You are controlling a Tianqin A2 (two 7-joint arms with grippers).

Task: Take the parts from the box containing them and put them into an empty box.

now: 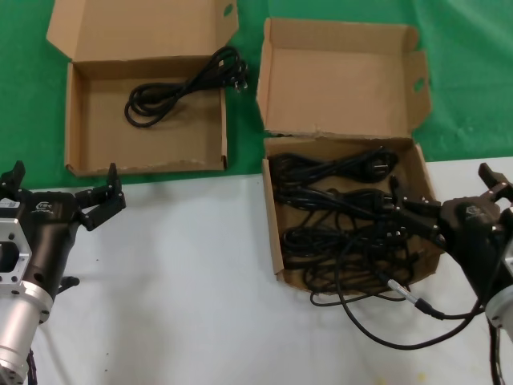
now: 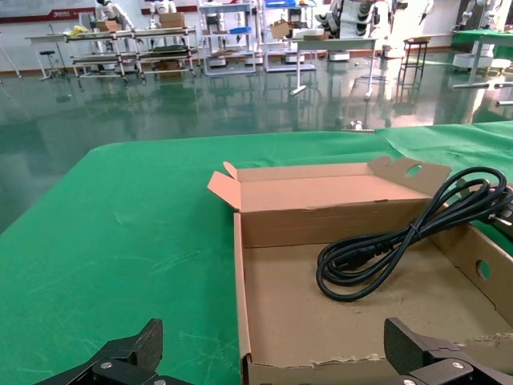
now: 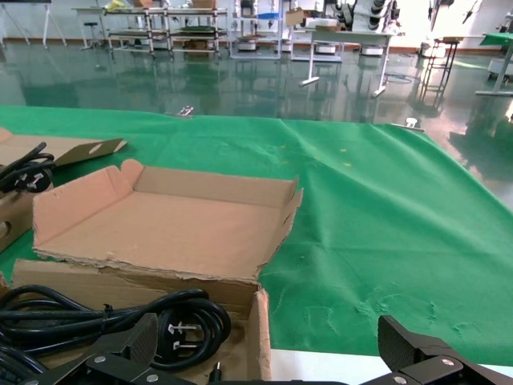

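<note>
Over the squarish box [image 1: 276,224], your right end effector [image 1: 410,215] is waiting wide open, while your left end effector [image 1: 60,192] is idling unclenched.

Premises: a large indoor robotics laboratory or test hall; the polished green floor [image 2: 200,104] extends well behind the green cloth [image 2: 120,241] that covers the far part of the workbench; beyond that cloth, metal shelving racks [image 2: 128,48] carry boxes and equipment; white worktables [image 3: 353,44] on thin legs stand near the racks; further green-covered tables [image 2: 481,40] stand at the hall's far side; white robot units [image 2: 353,16] are parked behind the worktables; no domestic furnishings observed among them.
</note>
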